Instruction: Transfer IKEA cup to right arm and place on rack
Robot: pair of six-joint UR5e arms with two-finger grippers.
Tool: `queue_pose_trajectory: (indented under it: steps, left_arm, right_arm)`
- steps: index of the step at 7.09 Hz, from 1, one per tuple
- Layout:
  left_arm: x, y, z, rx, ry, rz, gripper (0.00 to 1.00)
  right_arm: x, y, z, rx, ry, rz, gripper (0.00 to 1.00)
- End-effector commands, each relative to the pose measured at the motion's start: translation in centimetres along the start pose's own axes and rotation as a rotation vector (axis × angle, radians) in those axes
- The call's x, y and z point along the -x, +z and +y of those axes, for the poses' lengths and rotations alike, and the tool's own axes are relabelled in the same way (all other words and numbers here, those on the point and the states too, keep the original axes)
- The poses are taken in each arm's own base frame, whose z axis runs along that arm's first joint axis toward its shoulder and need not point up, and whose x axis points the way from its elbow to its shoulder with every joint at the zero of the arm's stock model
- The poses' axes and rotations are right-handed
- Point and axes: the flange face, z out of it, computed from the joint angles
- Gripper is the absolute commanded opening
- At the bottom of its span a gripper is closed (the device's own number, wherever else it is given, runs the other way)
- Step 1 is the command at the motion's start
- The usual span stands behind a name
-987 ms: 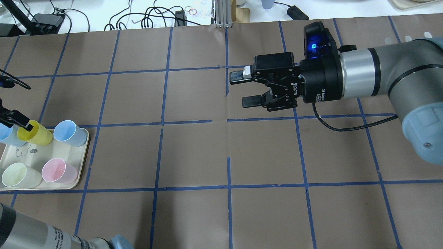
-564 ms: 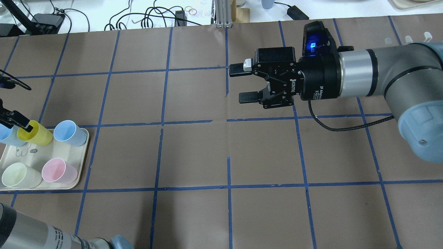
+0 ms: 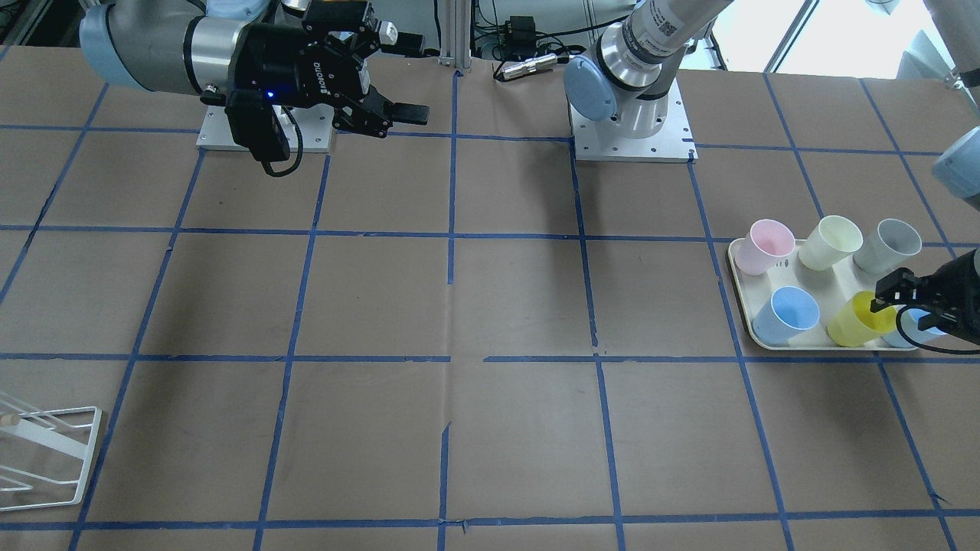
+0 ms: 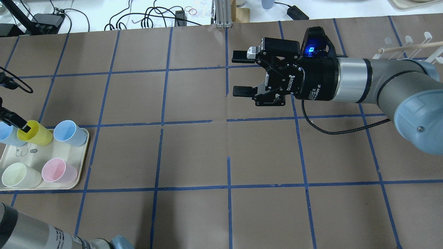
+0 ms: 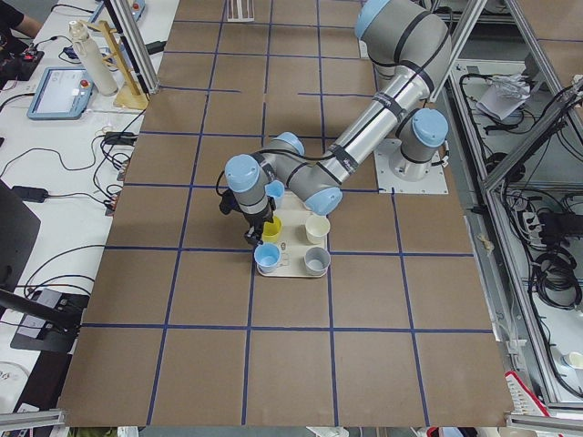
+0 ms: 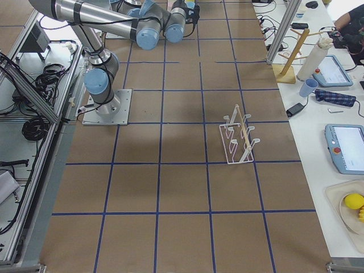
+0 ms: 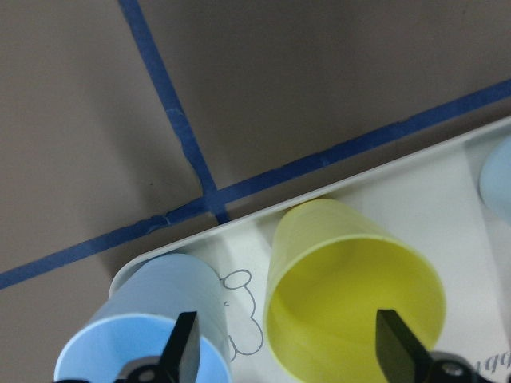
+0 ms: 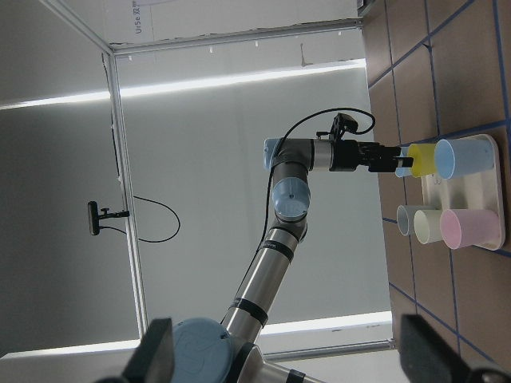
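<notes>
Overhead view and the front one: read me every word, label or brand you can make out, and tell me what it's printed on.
"ROBOTIQ": white letters on the body of the right gripper, also seen in the front view.
"2F": the start of the print on the black collar behind it; the rest is too small to read.
Print on the left arm: too small to read.
Small mark on the tray: too small to read.

Reaching left gripper (image 7: 289, 349) downward, jaws spread apart; holding right gripper (image 4: 239, 73) horizontal in mid-air, jaws wide.
</notes>
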Motion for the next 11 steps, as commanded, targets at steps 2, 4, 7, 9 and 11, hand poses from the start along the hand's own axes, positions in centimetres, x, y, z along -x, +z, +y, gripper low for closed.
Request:
queue_pose_trajectory:
  steps: [2,4,7,9,11]
  left_arm:
    - [-0.9,0.4,-1.5,-0.005,0.058,-0.015,0.80]
    - [-0.1,0.6,-1.2,-0.011,0.046,-0.023,0.80]
    - [-0.5,1.3,-1.1,-0.009,0.049,-0.008,0.67]
    - [-0.4,1.5,-1.1,-0.010,0.048,-0.004,0.46]
    - [-0.4,1.6,-1.2,-0.011,0.043,0.000,0.14]
  right_arm:
    - [0.0,0.0,-0.1,-0.002,0.002,-0.004,1.00]
    - [0.0,0.0,0.0,-0.002,0.007,-0.004,1.00]
    - [0.0,0.1,0.0,-0.001,0.008,-0.004,1.00]
    - [0.0,0.0,0.0,-0.001,0.007,-0.003,1.00]
    - [-0.1,0.1,-0.1,0.000,0.004,-0.002,1.00]
